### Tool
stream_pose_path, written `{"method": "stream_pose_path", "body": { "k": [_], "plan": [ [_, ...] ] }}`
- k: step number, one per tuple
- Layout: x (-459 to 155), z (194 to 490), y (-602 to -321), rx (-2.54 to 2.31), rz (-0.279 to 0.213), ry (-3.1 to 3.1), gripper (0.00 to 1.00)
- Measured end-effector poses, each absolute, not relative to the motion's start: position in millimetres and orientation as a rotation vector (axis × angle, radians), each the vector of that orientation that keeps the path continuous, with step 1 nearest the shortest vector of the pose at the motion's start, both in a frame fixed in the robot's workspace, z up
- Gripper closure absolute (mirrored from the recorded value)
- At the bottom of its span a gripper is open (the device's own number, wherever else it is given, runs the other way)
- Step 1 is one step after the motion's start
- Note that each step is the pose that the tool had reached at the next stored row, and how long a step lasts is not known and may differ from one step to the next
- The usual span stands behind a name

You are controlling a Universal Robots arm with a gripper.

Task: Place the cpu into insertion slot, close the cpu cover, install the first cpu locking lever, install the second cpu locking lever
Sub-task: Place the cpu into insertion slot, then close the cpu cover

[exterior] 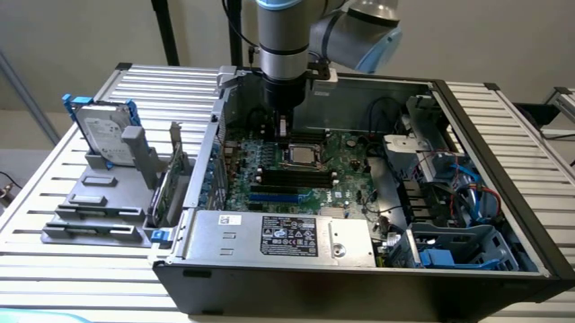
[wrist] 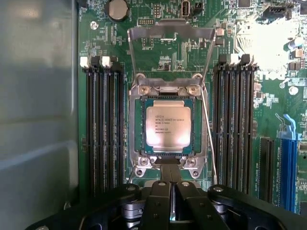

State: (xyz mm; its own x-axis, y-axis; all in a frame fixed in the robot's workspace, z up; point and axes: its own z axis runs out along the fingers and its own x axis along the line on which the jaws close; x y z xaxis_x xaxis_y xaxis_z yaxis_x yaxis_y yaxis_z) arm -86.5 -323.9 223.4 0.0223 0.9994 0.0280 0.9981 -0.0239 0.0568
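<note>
I count one cpu [wrist: 168, 126], one insertion slot [wrist: 135, 125] and one cpu cover [wrist: 170, 32]. The black memory slots come in two banks [wrist: 103, 124] [wrist: 235, 124]; how many slots each bank has I cannot say for sure. On the same board I see one blue slot [wrist: 289, 163] and one round coin battery [wrist: 116, 8]. In the exterior view I count one computer case [exterior: 359, 296], one labelled power-supply box [exterior: 279, 235] and one hard drive [exterior: 101, 128]. My own gripper [wrist: 169, 175] makes one more.
</note>
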Motion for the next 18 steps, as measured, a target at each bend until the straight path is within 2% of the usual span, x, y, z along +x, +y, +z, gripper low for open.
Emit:
{"method": "stream_pose_path", "body": {
  "k": [18],
  "plan": [
    [-77.0,224.3,-324.0,2.231,0.092,2.181,0.89]
  ]
}}
